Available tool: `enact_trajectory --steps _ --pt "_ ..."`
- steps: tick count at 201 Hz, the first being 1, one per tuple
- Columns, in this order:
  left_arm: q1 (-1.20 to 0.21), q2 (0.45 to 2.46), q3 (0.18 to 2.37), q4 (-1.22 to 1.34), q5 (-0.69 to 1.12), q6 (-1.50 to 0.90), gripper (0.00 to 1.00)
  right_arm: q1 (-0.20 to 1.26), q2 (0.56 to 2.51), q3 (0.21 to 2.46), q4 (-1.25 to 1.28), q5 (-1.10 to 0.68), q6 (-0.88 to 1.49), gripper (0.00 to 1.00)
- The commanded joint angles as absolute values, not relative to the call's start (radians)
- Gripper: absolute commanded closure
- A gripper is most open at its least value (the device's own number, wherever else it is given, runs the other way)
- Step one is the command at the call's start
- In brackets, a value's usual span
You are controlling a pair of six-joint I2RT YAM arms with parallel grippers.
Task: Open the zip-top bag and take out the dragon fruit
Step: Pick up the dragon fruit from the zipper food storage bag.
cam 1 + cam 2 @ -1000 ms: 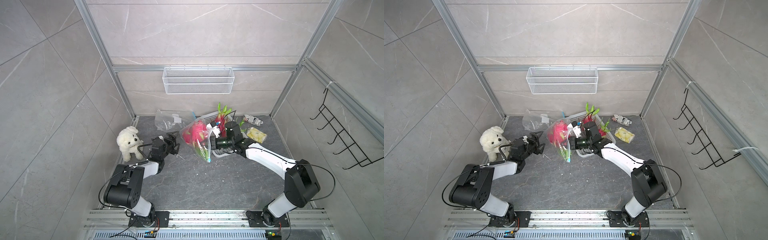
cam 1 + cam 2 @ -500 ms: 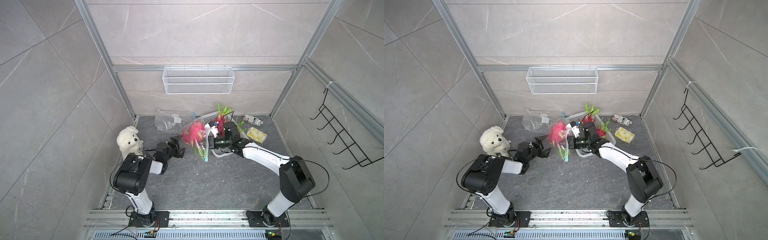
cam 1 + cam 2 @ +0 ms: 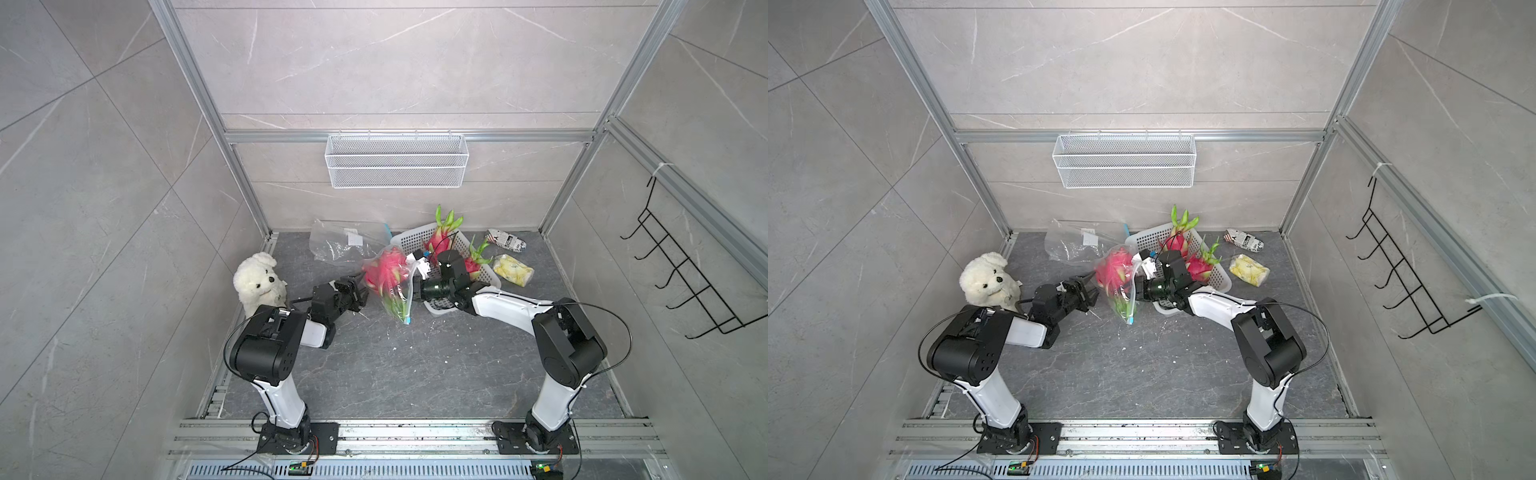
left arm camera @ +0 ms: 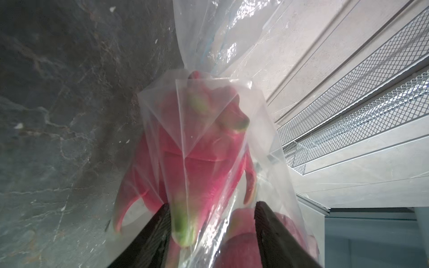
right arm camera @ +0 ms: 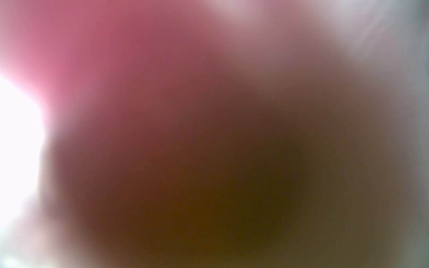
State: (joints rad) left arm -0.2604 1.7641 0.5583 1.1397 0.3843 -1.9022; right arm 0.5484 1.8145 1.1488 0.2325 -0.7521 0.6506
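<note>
A clear zip-top bag (image 3: 400, 291) (image 3: 1128, 305) hangs off the floor with a magenta dragon fruit (image 3: 384, 270) (image 3: 1115, 272) inside, green spikes pointing down toward the blue slider (image 3: 407, 321). My right gripper (image 3: 415, 289) (image 3: 1139, 289) is shut on the bag's right edge; its wrist view is only a pink blur. My left gripper (image 3: 361, 295) (image 3: 1092, 297) meets the bag from the left. In the left wrist view its black fingers (image 4: 153, 236) are still apart, closing at the plastic (image 4: 262, 143) with the fruit (image 4: 202, 148) beyond them.
Behind the right gripper a white basket (image 3: 409, 241) holds two more dragon fruits (image 3: 438, 239) (image 3: 473, 262). An empty clear bag (image 3: 345, 245) lies at the back. A plush dog (image 3: 259, 282) sits left. A newsprint packet (image 3: 505, 240) and a yellow item (image 3: 513, 270) lie right.
My left gripper moved right to the hanging bag, and its jaws narrowed at the bag's left side. The right gripper kept holding the bag in nearly the same place.
</note>
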Motion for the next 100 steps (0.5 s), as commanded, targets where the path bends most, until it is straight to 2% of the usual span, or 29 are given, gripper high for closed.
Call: enact_trajectory --steps 1,4,13,27,100 --pt "-0.28 1.741 0.541 1.206 0.424 -1.912 0.61 0.552 1.813 1.173 0.23 -0.705 0.6 0.9" --pt "-0.281 1.739 0.538 1.204 0.422 -1.91 0.64 0.552 1.813 1.173 0.229 -0.705 0.601 0.9" --pt "-0.281 1.732 0.528 1.196 0.415 -1.905 0.85 0.553 1.815 1.178 0.226 -0.701 0.6 0.9" --pt "-0.281 1.729 0.521 1.196 0.412 -1.903 1.0 0.552 1.816 1.183 0.211 -0.69 0.597 0.9" --pt "-0.248 1.788 0.53 1.204 0.389 -1.884 1.0 0.553 1.767 1.197 0.071 -0.687 0.592 0.89"
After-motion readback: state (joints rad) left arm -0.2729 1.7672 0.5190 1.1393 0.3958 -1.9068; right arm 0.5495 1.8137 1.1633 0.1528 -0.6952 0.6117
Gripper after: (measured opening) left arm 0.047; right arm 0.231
